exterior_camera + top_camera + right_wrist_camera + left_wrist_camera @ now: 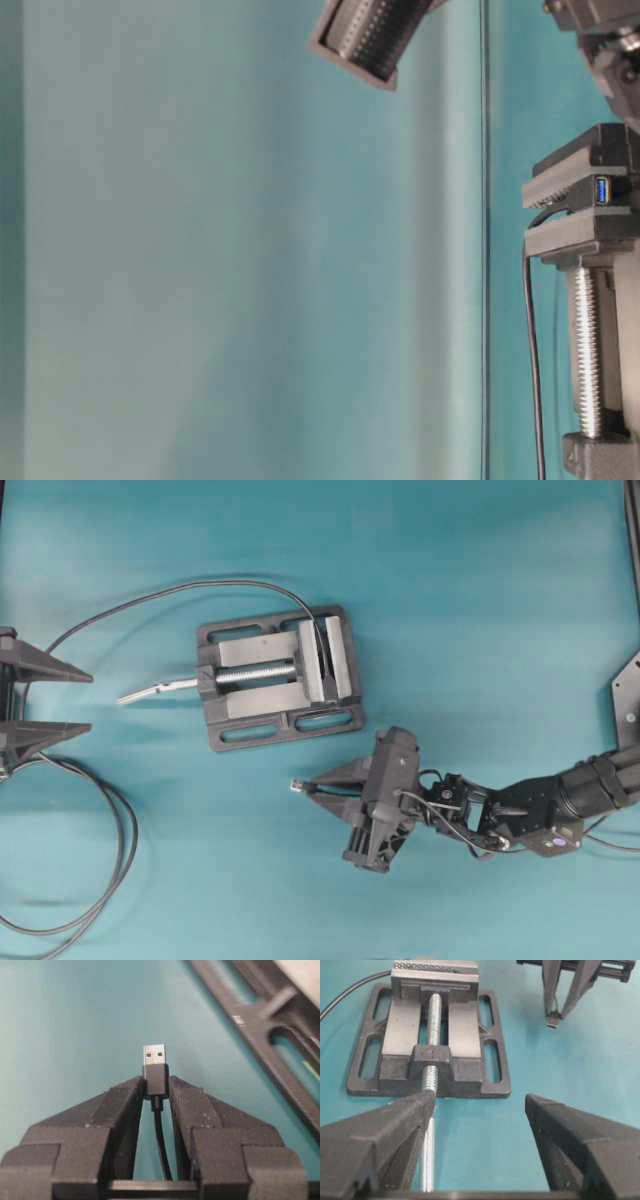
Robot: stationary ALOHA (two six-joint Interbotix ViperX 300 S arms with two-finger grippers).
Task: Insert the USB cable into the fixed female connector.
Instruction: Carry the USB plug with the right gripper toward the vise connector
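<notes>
One step is done: your right gripper [156,1091] pinches the USB cable [155,1074] by its plug, silver tip sticking out past the fingertips. It hangs over the tabletop [480,600], near the vise [278,677] but apart from it. The connector [602,189] sits clamped in the vise, unfilled. Your left gripper [88,702] waits spread wide. Aligning and inserting remain.

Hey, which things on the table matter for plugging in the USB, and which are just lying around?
Needed:
USB cable, gripped in the right claw
socket, clamped in the vise

Lying about:
grey looped cable
left claw, open and idle
</notes>
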